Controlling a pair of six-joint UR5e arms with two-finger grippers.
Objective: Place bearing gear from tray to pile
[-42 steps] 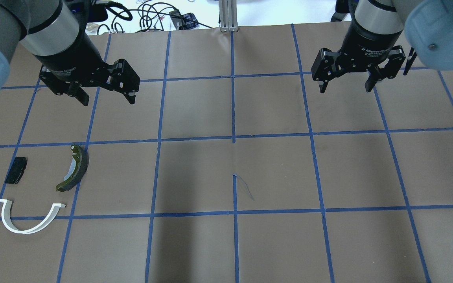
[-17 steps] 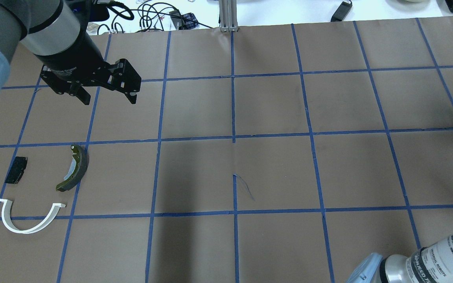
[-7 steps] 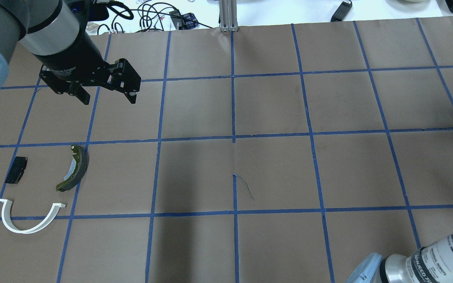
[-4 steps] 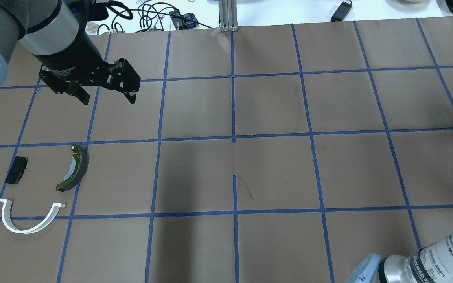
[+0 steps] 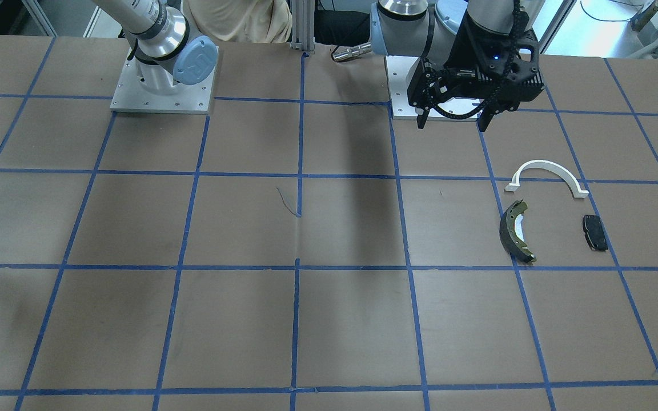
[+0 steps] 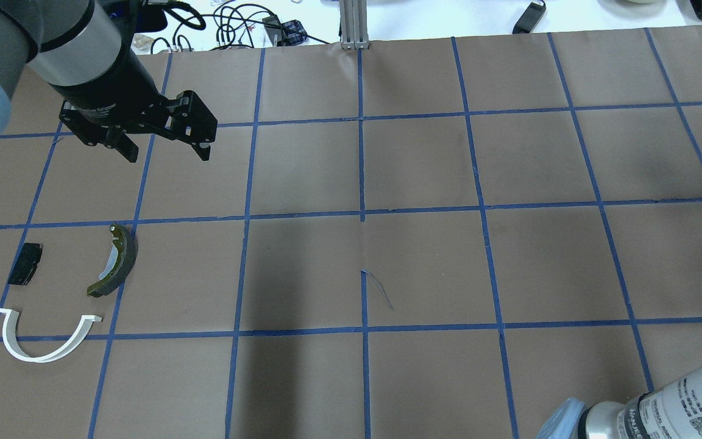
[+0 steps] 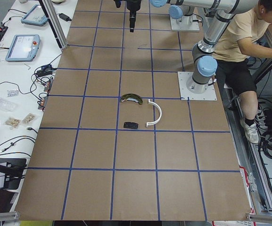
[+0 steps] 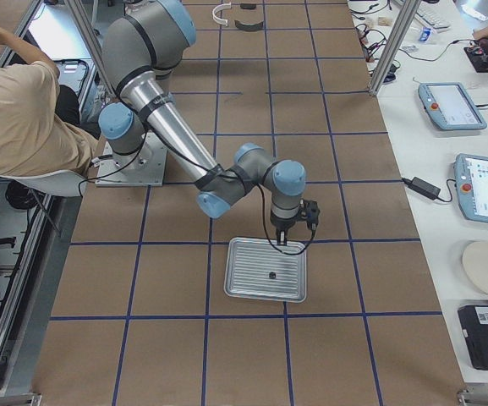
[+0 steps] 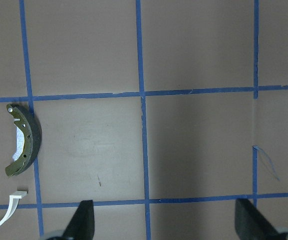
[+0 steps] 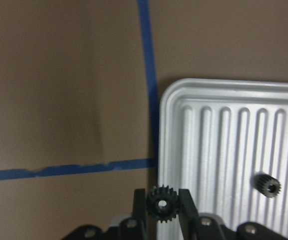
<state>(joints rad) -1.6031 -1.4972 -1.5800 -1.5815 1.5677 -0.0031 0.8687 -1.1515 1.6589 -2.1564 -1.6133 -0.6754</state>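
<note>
Right gripper [image 10: 162,200] pinched the bearing gear [image 10: 162,206] by its teeth at the tray [image 10: 164,125] rim; I feared slip en route to the pile [image 9: 33,142]. Left gripper [image 6: 167,152] gaped, empty.

Left arm [image 6: 83,55]: we carry it aloft, wrist pointing straight down. Our left gripper [image 6: 167,155] hangs with its jaws spread wide and nothing between its fingers [image 9: 82,220].

Right arm [image 8: 176,131]: we stretch it out low and sideways, wrist turned straight down. Our right gripper [image 10: 162,206] has its jaws pinched on a small black bearing gear [image 10: 158,211].
</note>
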